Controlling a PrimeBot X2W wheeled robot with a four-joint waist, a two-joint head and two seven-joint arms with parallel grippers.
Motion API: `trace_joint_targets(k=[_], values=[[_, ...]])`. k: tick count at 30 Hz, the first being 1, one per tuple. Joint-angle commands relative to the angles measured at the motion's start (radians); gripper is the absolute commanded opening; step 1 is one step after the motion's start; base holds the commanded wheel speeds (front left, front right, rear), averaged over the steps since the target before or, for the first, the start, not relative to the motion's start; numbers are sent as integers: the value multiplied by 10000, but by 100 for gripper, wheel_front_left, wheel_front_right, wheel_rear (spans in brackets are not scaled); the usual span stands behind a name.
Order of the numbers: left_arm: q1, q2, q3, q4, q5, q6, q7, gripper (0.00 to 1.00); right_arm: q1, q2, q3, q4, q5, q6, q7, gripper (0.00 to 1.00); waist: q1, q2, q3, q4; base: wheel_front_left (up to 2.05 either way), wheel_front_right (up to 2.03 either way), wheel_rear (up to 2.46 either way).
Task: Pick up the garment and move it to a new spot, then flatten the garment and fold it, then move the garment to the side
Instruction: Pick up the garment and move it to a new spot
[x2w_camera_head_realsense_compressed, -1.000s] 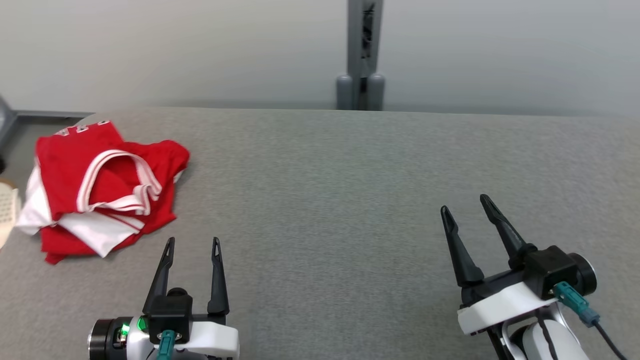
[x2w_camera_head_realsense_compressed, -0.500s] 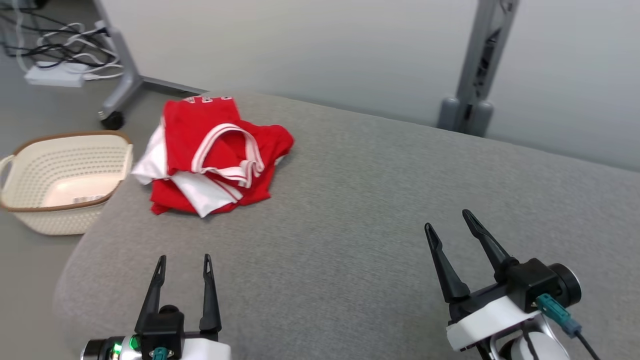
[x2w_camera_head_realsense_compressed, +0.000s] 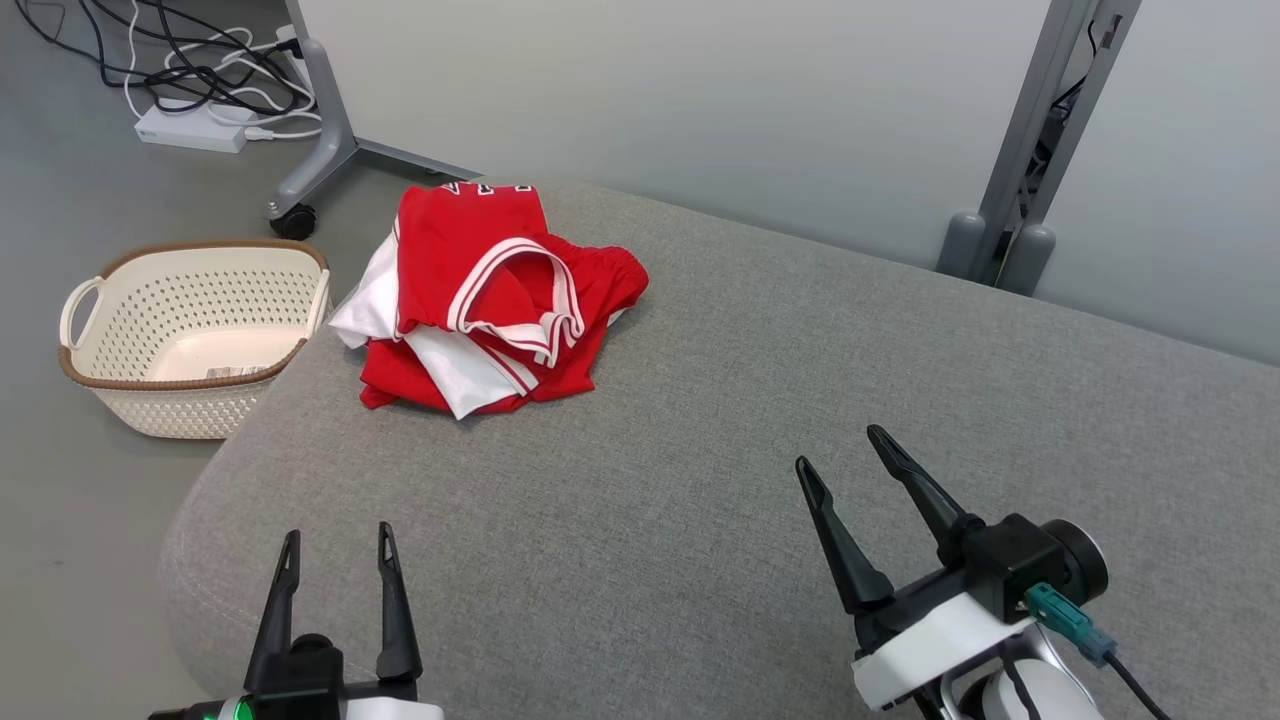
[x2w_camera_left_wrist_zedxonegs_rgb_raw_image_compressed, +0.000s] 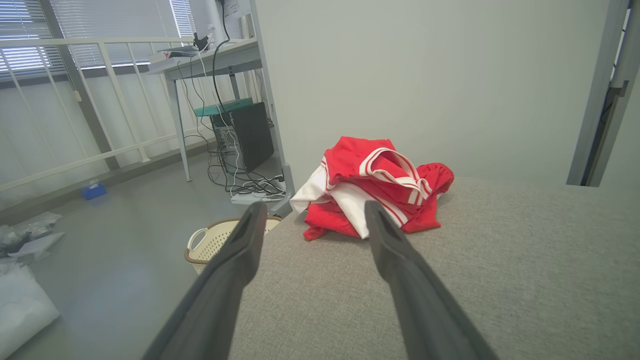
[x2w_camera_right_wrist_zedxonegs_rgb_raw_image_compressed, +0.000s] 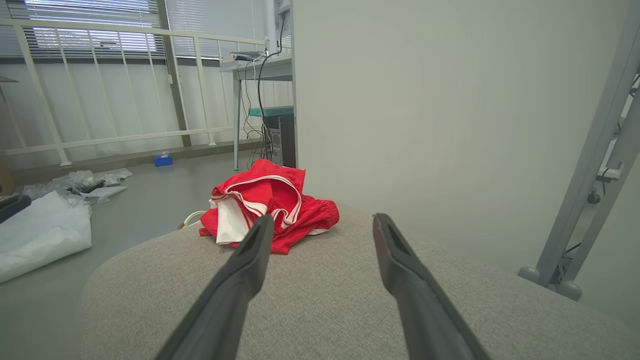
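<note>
Jaws on our left gripper (x2w_camera_head_realsense_compressed: 337, 531) and right gripper (x2w_camera_head_realsense_compressed: 838, 447) stand wide apart, holding nothing. One cream perforated plastic basket (x2w_camera_head_realsense_compressed: 180, 410), ahead and left of the left jaws, holds a small flat item we cannot identify. One crumpled red-and-white fabric garment (x2w_camera_head_realsense_compressed: 480, 290) lies well ahead of both jaws on the grey upholstered surface (x2w_camera_head_realsense_compressed: 700, 420). Both grippers hover low, fingers pointing forward.

Left gripper (x2w_camera_left_wrist_zedxonegs_rgb_raw_image_compressed: 315, 206) spread, empty — crumpled red-white garment (x2w_camera_left_wrist_zedxonegs_rgb_raw_image_compressed: 380, 175) ahead on grey cushion (x2w_camera_left_wrist_zedxonegs_rgb_raw_image_compressed: 500, 280).
</note>
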Motion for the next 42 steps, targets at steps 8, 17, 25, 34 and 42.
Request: trace_joint_targets(k=[8,17,25,34,42], values=[[105,25,91,-150,39,-1,-36,100,-35,-83,-175,53,40,1,-18,100,0,0,-63,-66,0,0,0],[-624,227,594,-357,-341,-685,-35,100,-130,-110,-661,-78,-363,1,-16,100,0,0,417,-128,0,0,0],[-3133,1070,942,1135,-883,-2359,11,100,-683,-879,-897,-760,-880,1,-16,100,0,0,1893,-219,0,0,0],[-6736,2243,551,3282,-1552,-4056,2731,100,-1704,-1783,-652,-1460,-1019,1,50,100,0,0,3594,-710,0,0,0],[-8959,2773,-266,4770,-2138,-4390,4677,100,-2044,-2107,-573,-1987,-1051,1,215,100,0,0,4517,-1198,0,0,0]])
